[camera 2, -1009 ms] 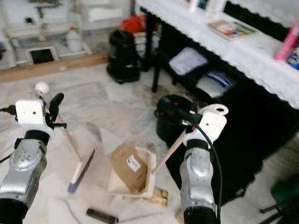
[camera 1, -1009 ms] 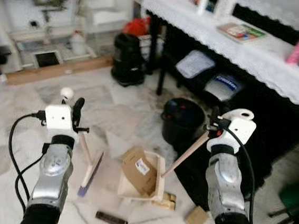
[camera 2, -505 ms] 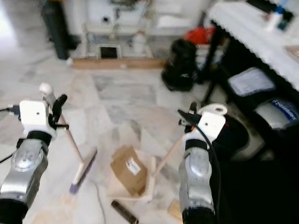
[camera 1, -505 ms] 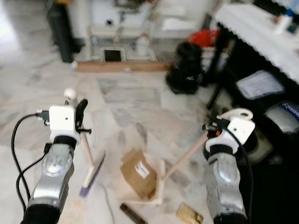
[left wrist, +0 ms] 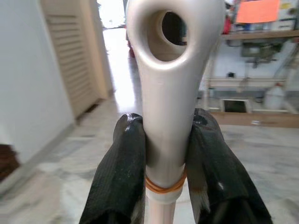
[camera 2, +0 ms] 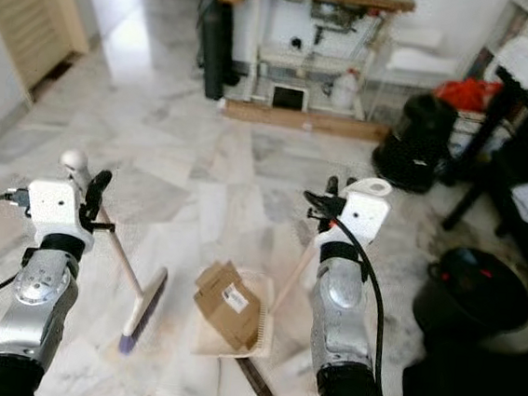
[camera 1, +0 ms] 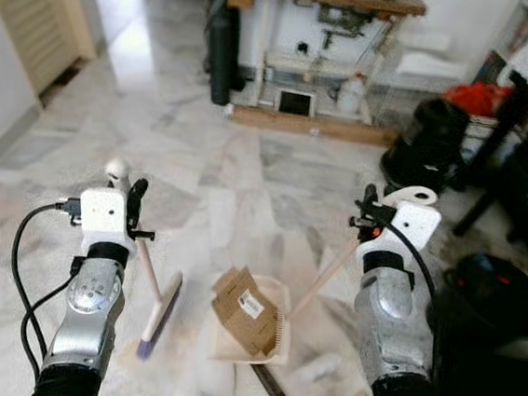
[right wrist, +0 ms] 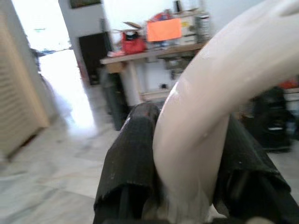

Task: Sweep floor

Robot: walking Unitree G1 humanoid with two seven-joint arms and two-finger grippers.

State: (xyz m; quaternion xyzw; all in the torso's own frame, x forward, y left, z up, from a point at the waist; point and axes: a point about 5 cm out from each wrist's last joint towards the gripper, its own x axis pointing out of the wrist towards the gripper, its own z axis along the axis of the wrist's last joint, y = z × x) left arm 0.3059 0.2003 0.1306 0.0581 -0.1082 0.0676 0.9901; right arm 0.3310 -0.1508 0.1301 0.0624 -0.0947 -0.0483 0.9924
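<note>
My left gripper (camera 1: 133,197) is shut on the cream handle of a broom (camera 1: 148,271), whose purple-bristled head (camera 1: 160,315) rests on the marble floor. The left wrist view has both black fingers (left wrist: 122,172) clamped around the handle (left wrist: 169,84). My right gripper (camera 1: 367,211) is shut on the long handle (camera 1: 325,276) of a cream dustpan (camera 1: 268,333) that sits on the floor between my arms. A crumpled brown cardboard box (camera 1: 242,306) lies in the pan. The right wrist view has fingers (right wrist: 133,158) around the handle (right wrist: 205,116).
A dark stick (camera 1: 270,386) and a pale bottle (camera 1: 317,368) lie on the floor by the pan. A black bucket (camera 1: 492,304) stands to the right, a black bag (camera 1: 425,145) behind it. A workbench (camera 1: 319,16) and louvred door (camera 1: 34,7) lie ahead.
The camera has swung left: the white-clothed table has slid to the right edge of view and the open floor and door have come in. Both grippers keep their holds on broom and dustpan.
</note>
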